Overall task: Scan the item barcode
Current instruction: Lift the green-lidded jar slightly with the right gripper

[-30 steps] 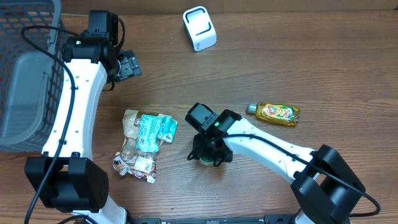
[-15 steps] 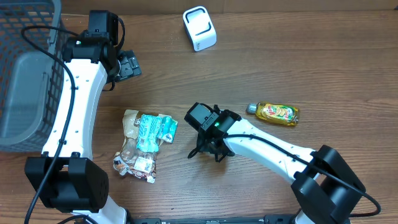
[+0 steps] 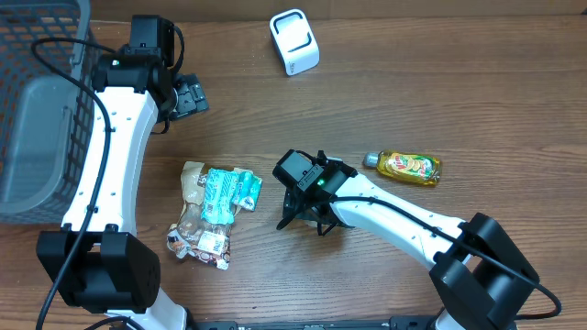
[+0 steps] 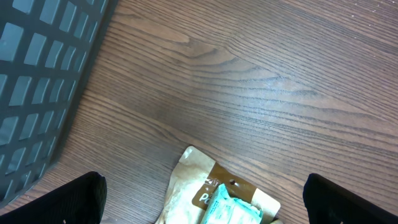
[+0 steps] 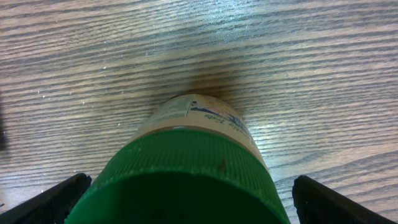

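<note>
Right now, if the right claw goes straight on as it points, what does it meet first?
The green cap of the jar standing between its open fingers; how near is unclear.

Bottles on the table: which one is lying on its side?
The yellow bottle, to the right of the right gripper, lies on its side. The green-capped bottle stands upright between that gripper's fingers.

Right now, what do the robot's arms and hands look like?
Both arms have smooth white shells with chunky black joints. The left arm and right arm each carry a thin black cable and a tiny green light. The left hand and right hand are black.
</note>
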